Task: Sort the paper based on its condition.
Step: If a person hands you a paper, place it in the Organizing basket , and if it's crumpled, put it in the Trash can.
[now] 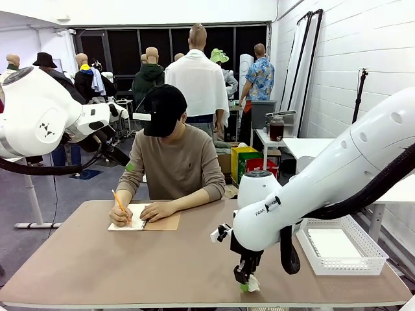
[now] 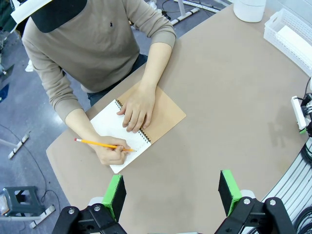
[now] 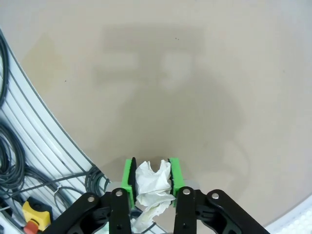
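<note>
Tan table (image 1: 117,265) spans the room's foreground, with a person at its far side writing with a yellow pencil (image 2: 100,143) in a spiral notebook (image 2: 111,121). At the near edge, right of centre, the right gripper (image 1: 247,278) points down. Its green pads are pinched on a crumpled paper (image 3: 152,181), which sits squarely between the fingers and bulges past them. The left gripper (image 2: 171,187) hovers high over the table, its fingers spread wide with nothing between them. A white basket (image 1: 371,254) at the right holds a flat sheet (image 1: 333,245).
</note>
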Robot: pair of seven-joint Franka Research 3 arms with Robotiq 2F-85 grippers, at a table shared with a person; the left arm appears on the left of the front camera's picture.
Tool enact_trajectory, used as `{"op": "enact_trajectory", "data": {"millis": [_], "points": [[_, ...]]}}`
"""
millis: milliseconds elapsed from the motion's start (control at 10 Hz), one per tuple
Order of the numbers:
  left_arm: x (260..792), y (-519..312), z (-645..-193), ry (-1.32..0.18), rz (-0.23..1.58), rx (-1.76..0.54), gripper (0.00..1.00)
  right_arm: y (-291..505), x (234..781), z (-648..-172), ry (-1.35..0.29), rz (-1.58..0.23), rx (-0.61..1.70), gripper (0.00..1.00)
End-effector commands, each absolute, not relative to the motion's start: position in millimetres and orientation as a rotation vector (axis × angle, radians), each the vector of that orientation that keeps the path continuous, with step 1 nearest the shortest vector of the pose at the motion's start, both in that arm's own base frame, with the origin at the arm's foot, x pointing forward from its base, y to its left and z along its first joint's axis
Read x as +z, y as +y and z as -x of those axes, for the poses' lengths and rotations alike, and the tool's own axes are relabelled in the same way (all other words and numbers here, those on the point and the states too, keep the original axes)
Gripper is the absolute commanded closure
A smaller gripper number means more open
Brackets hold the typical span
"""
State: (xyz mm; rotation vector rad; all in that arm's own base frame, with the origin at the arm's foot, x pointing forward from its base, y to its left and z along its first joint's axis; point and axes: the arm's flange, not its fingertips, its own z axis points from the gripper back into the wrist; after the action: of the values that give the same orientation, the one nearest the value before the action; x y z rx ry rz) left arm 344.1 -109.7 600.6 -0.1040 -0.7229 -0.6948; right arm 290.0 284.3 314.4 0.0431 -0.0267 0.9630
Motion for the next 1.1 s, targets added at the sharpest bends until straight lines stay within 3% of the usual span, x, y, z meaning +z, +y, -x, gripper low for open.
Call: {"op": "enact_trajectory", "data": {"millis": [0,400,600,1000], "points": [[601,-109,-345,-0.732,0.113,-0.699,0.00,277,321,-285,-0.014,0.009,0.940,0.80],[601,-109,-345,-0.732,0.113,-0.699,0.00,267,369,-312,-0.038,0.041,0.947,0.80],[601,-109,-345,-0.732,0.113,-0.699,0.00,253,422,-352,-0.063,0.077,0.919,0.80],[601,-109,-345,-0.732,0.113,-0.699,0.00,229,495,-444,-0.190,0.166,0.645,0.80]]}}
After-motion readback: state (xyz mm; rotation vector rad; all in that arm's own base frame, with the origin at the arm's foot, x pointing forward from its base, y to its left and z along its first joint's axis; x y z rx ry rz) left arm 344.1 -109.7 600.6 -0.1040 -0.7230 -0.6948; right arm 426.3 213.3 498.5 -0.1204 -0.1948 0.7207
